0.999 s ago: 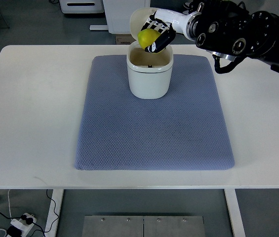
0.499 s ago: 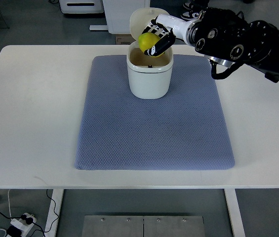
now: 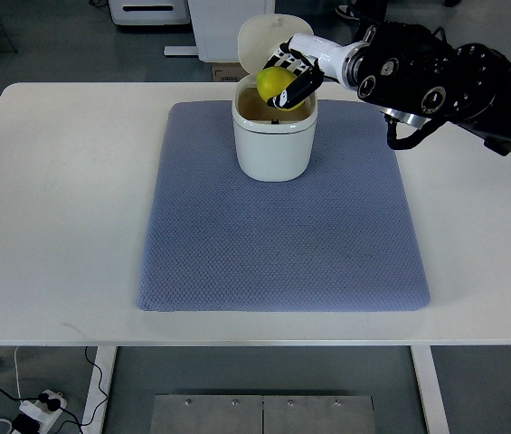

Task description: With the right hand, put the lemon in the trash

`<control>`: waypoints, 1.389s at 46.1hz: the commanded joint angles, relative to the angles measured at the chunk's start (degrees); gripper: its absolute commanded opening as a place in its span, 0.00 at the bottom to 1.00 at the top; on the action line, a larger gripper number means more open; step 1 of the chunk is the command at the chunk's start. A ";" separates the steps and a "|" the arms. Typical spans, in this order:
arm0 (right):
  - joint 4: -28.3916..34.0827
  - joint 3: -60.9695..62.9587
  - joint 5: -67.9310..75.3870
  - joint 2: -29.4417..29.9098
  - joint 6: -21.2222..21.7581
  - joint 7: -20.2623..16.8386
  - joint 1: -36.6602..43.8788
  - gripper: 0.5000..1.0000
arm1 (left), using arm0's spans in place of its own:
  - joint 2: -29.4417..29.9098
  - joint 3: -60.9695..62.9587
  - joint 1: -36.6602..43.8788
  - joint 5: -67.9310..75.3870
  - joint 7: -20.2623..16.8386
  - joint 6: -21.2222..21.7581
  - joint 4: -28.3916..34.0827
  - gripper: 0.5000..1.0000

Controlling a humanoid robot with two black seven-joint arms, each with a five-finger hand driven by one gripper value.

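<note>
right fingers (image 3: 297,80) curl around the lemon (image 3: 276,83), holding it over the open trash bin (image 3: 274,140).

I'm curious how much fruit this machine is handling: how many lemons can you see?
1. The lemon is held in the right hand, just above the open trash bin at the far end of the blue mat. Any others inside the bin would be hidden.

Blue-grey mat (image 3: 282,235) on white table (image 3: 56,199)
</note>
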 commanded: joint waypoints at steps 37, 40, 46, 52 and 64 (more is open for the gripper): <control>0.19 -0.06 -1.68 0.00 0.62 0.79 -0.04 0.20 | 0.00 0.00 0.00 0.00 0.07 0.00 0.01 1.00; 0.19 -0.06 -1.77 0.00 0.79 0.79 -0.04 0.17 | 0.00 0.00 0.00 0.00 -0.02 0.00 0.01 1.00; 0.54 -0.06 -1.68 0.00 1.49 0.88 0.84 0.14 | 0.00 0.00 0.00 0.00 0.07 0.00 0.01 1.00; 1.60 -0.15 -1.68 -1.05 2.11 0.88 1.80 0.14 | 0.00 0.00 0.00 0.00 0.07 0.00 -0.08 1.00; 4.59 -0.85 -2.20 -7.03 2.99 1.67 3.39 0.14 | 0.00 0.00 0.00 0.00 0.06 0.00 0.01 1.00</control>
